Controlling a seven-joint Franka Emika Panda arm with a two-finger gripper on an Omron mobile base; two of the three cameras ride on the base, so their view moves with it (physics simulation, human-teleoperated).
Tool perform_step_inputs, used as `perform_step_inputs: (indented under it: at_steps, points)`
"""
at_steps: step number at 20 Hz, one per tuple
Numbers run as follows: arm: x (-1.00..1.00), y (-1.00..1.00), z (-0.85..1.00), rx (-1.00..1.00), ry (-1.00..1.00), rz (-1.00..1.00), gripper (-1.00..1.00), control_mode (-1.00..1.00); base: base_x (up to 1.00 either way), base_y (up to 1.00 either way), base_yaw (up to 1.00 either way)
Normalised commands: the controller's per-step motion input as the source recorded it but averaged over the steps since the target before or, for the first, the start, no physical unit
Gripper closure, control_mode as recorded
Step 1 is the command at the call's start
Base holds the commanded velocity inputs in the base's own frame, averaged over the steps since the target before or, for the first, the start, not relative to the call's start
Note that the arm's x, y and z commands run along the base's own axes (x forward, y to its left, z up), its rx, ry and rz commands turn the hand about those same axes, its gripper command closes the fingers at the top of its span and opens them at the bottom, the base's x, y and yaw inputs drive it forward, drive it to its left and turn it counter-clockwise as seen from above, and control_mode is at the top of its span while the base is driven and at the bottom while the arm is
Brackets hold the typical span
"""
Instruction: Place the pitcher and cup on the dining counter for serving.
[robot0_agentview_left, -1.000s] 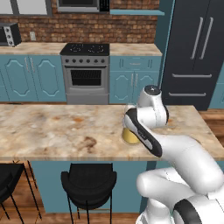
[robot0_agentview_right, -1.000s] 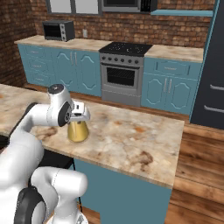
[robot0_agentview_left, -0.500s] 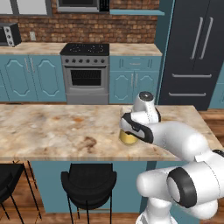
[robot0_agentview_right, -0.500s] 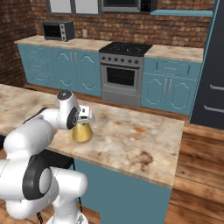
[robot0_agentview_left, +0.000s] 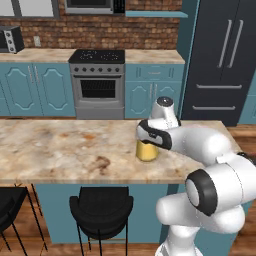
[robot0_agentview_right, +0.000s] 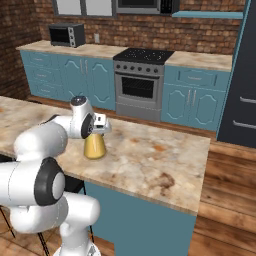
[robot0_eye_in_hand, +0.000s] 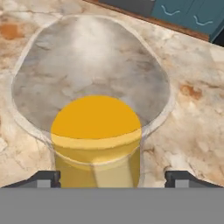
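Hand view shows the gripper (robot0_eye_in_hand: 111, 177) holding the clear glass pitcher (robot0_eye_in_hand: 94, 131) of yellow-orange liquid, raised over the beige marbled dining counter (robot0_agentview_left: 60, 150). A careless move could tip it.

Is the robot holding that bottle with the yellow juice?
Yes. The tool has hold of the pitcher, which moves along with it. The pitcher is held over the dining counter.

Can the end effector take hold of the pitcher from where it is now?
It already has: the end effector holds the pitcher between its fingers.
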Motion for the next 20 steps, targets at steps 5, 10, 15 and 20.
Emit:
perform_step_inputs:
  at_steps: [5,10,15,20]
  points:
    - [-0.68,-0.15,-0.02,0.0,-0.12,0.01,-1.0,-1.0,0.0,0.0,0.0]
    - [-0.87,-0.22,0.27,0.0,-0.18,0.0,-1.0,-1.0,0.0,0.0,0.0]
    - [-0.99,-0.03,0.59,0.0,-0.15,0.04,-1.0,-1.0,0.0,0.0,0.0]
    - [-0.92,0.0,0.55,0.0,-0.09,0.02,-1.0,-1.0,0.0,0.0,0.0]
